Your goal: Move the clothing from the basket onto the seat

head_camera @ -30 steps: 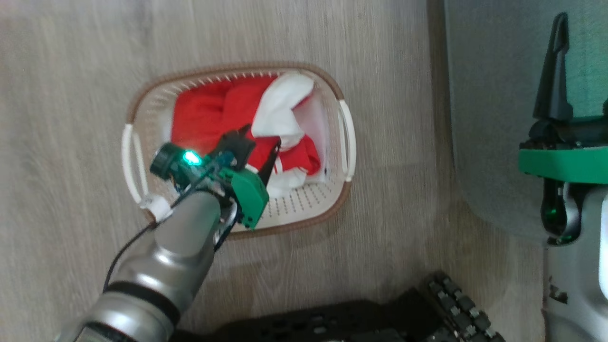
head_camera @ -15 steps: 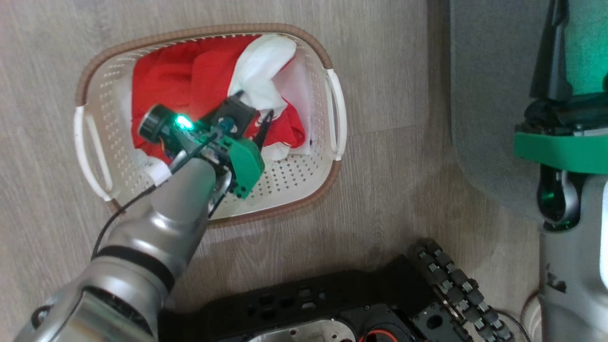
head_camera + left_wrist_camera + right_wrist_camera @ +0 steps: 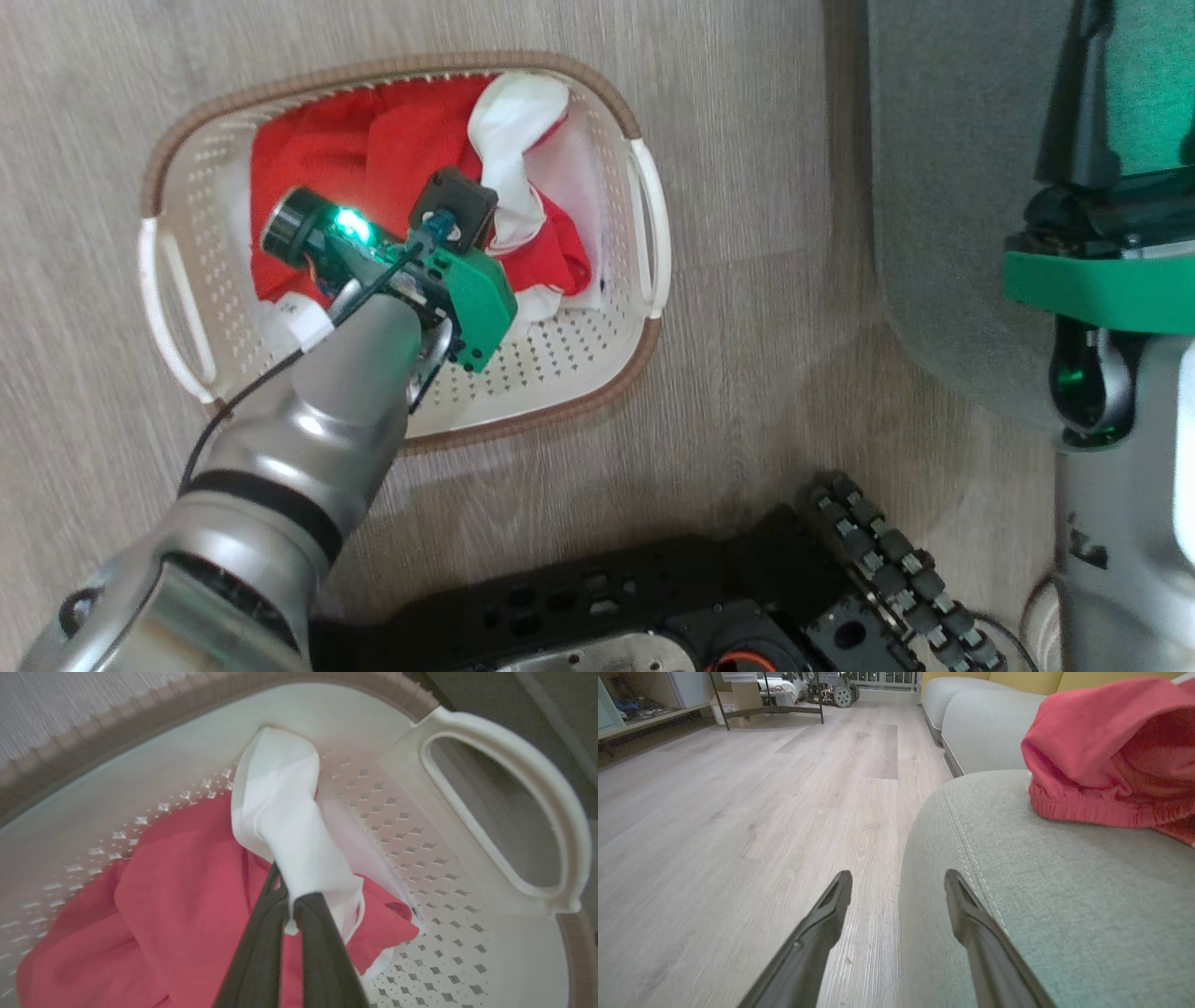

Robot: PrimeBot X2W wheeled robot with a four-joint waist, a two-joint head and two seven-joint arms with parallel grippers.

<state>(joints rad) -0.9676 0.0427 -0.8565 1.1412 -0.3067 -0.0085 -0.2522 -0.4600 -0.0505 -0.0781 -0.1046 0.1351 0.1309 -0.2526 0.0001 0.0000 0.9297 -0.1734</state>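
The white perforated basket with a brown rim sits on the wood floor, holding crumpled red clothing with a white fold. My left gripper reaches down into the basket, shut on the clothing where the white fold meets the red cloth. In the head view its fingers are hidden under the green wrist. My right gripper hangs open and empty at the rounded edge of the grey-green seat. A red garment lies on the seat, beyond it to the right.
The seat stands right of the basket, with a strip of floor between them. My black base and a roller wheel fill the bottom of the head view. More sofa cushions and shelving stand farther off.
The head camera shifted, so the basket sits more to the left. My left gripper has sunk deeper into the clothing, and its fingers, visible and apart before, are now hidden under the wrist.
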